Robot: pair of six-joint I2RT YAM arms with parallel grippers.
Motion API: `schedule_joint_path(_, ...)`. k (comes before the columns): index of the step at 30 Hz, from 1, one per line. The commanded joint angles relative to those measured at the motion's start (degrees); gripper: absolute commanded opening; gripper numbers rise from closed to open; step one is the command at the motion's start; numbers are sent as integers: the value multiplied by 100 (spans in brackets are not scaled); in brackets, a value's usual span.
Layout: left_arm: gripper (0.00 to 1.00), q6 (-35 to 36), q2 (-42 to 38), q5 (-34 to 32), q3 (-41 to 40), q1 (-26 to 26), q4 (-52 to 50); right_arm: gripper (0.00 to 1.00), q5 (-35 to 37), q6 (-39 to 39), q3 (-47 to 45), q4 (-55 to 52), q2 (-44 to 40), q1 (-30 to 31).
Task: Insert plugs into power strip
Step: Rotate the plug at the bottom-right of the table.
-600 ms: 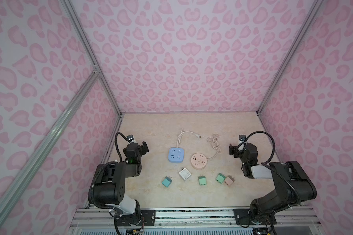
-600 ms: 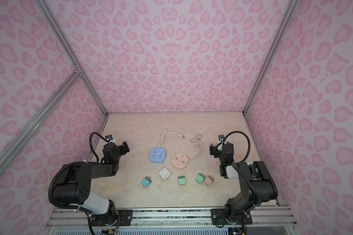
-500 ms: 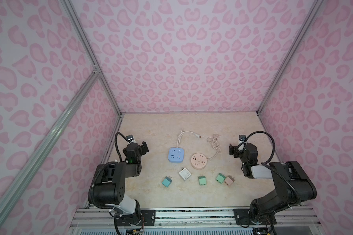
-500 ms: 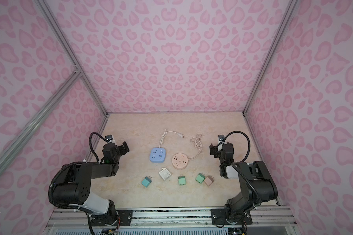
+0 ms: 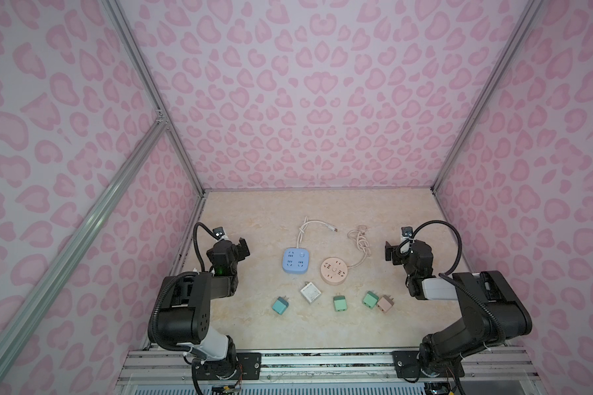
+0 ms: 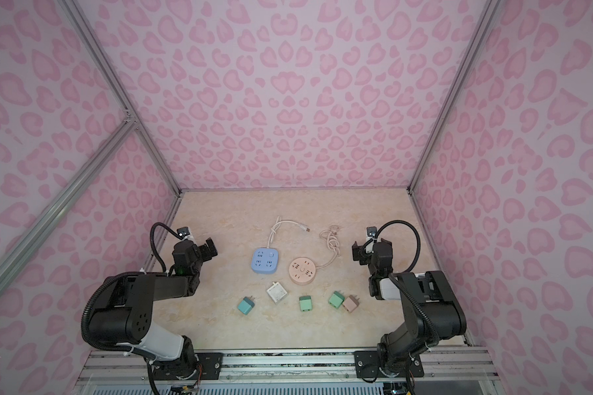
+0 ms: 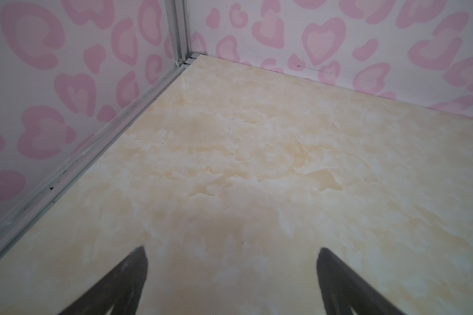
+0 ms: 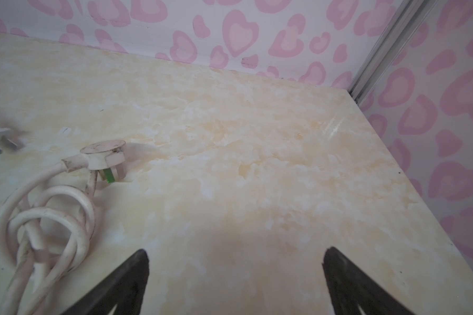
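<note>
A blue square power strip (image 5: 296,260) and a round pink power strip (image 5: 334,271) lie mid-table in both top views. In front of them sit several plugs: teal (image 5: 280,305), flat white (image 5: 311,292), two mint green (image 5: 339,303) (image 5: 369,299) and pinkish-tan (image 5: 385,303), all loose on the table. My left gripper (image 5: 242,249) hovers left of the blue strip, open and empty (image 7: 231,249). My right gripper (image 5: 392,252) hovers right of the pink strip, open with nothing between its fingers (image 8: 236,251).
The blue strip's white cord (image 5: 314,224) and the pink strip's knotted cord (image 8: 47,212) with its round plug head (image 8: 104,155) trail toward the back. Pink patterned walls (image 5: 305,102) close the table on three sides; a metal rail (image 5: 322,362) runs along the front.
</note>
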Motion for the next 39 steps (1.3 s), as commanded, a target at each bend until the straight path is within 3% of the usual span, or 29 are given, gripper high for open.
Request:
schedule_joint_path(1, 98, 9, -35, -12, -14, 0, 176, 100, 50, -18, -35, 206, 0, 5)
schedule_joint_path(23, 98, 89, -67, -72, -22, -57, 207, 100, -143, 111, 21, 114, -1, -160)
schedule_joint_path(25, 98, 246, -276, -67, 23, -172, -1, 100, -103, -26, 4, 43, -129, -41)
schedule_joint_path(27, 98, 408, -658, -216, 409, -372, -1021, 100, 199, -170, -15, -81, -342, 160)
schedule_joint_path(29, 98, 405, -874, -378, 990, -551, -2166, 100, 744, -396, 118, -614, -635, 519)
schedule_joint_path(31, 98, 114, -1010, -675, 1380, -730, -2813, 100, 1329, -376, 670, -1948, -874, 874)
schedule_joint_path(35, 98, -1038, -1256, -1090, 1935, -797, -4105, 100, 2018, 511, 2023, -4586, -881, 1217)
schedule_joint_path(36, 98, -1305, -1335, -1137, 2113, -795, -4586, 100, 2513, 874, 2291, -5130, -885, 1359)
schedule_joint_path(39, 98, -1646, -1599, -822, 2374, -814, -5424, 100, 2723, 1428, 2856, -6522, -1082, 1617)
